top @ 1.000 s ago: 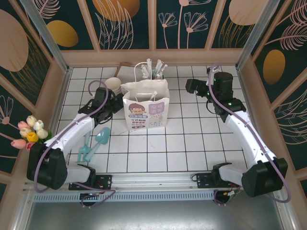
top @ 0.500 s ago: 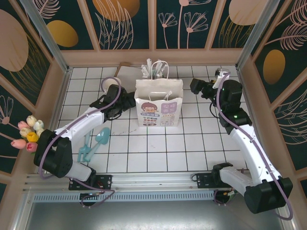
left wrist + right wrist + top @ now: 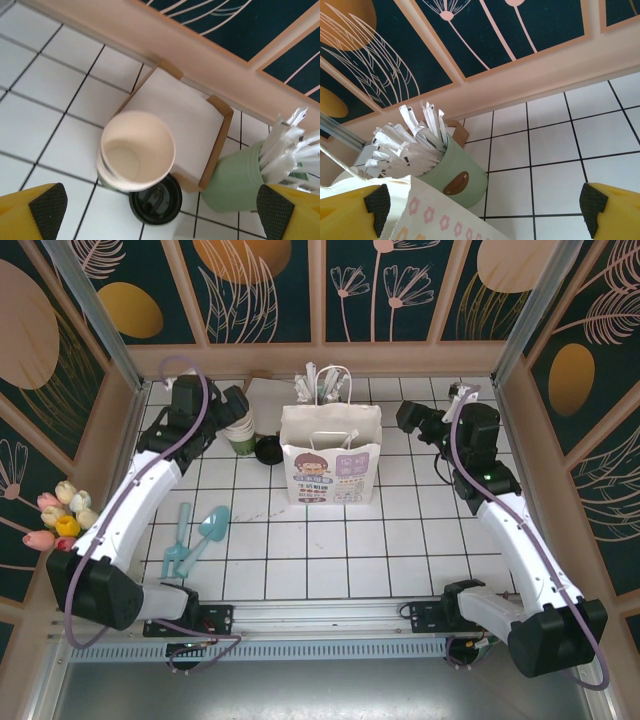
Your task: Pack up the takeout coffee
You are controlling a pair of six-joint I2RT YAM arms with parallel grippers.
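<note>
Sticks (image 3: 405,137) fill the green cup (image 3: 457,182), stacked takeout cups sit open, left pincer (image 3: 160,207) and right pincer (image 3: 485,204) gape wide.

1. The lid beside the stacked cups is black.
2. The stacked cups (image 3: 137,150) are cream inside.
3. The stick cup (image 3: 457,177) is pale green with a brown oval label.
4. The bag (image 3: 445,215) is white with pink flowers.
5. The table (image 3: 45,125) has white tiles and dark grout.

Left arm (image 3: 130,500) stretched forward, left of the bag (image 3: 330,455). Left gripper (image 3: 234,406) at the bag's back-left, pointing forward and down, jaws wide apart, empty. Right arm (image 3: 520,540) bent at the elbow. Right gripper (image 3: 408,418) just right of the bag, jaws wide, empty.
</note>
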